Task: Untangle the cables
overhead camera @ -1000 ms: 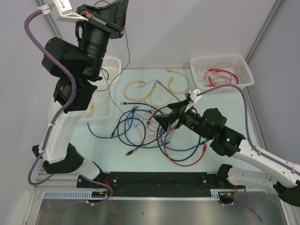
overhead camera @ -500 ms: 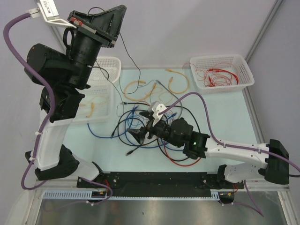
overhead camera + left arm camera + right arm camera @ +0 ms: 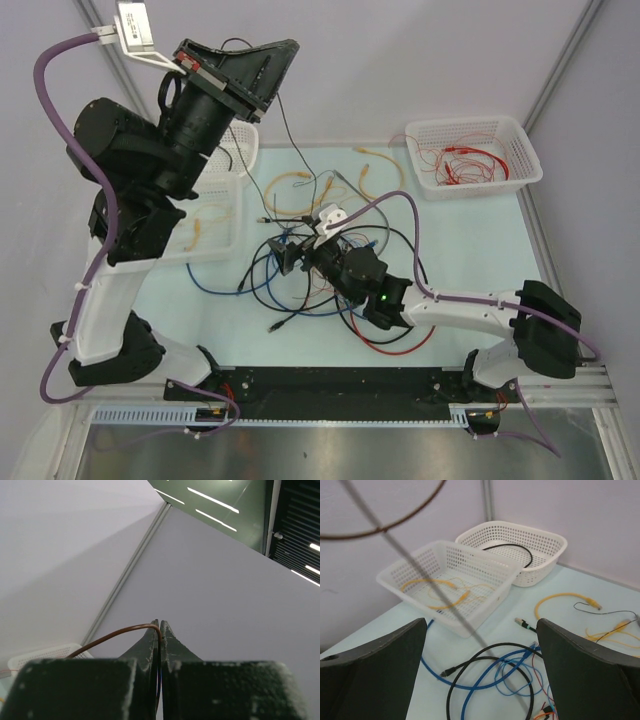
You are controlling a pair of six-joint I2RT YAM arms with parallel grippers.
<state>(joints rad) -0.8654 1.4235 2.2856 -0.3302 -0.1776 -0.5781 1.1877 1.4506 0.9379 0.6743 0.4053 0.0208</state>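
Note:
The cables lie in a loose tangle of black, blue and red loops at mid-table. My left gripper is raised high at the back left, shut on one thin dark wire. That wire runs down into the tangle. My right gripper hovers well above the tangle's left part, jaws wide open and holding nothing. In the right wrist view the gripper frames black and blue loops, and the raised wire crosses in front as a blur.
Two white baskets stand at the left, the nearer basket holding yellow cables and the farther basket a black one. A basket of red wires sits back right. Loose yellow cables lie behind the tangle.
My right arm has swung from the right side leftward and forward, over the tangle, jaws still open. The left arm shifted slightly, still holding the wire up.

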